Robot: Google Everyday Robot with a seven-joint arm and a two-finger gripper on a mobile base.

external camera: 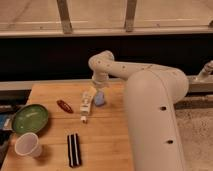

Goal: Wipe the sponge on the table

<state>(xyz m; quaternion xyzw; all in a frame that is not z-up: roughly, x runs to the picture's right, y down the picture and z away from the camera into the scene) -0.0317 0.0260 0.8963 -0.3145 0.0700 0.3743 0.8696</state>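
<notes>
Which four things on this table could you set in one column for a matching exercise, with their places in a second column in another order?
Things
1. sponge
2. green bowl
3. white cup
4. gripper

Places
A. corner of the table nearest the camera, on the picture's left
B. just above the sponge, towards the far edge
C. left edge, behind the cup
D. close beside the white tube, on its right in the picture

Pairs: 1-D, 2-C, 3-A, 4-B

Arm (142,77) bent at elbow, hand (98,91) pointing down, centre-frame
</notes>
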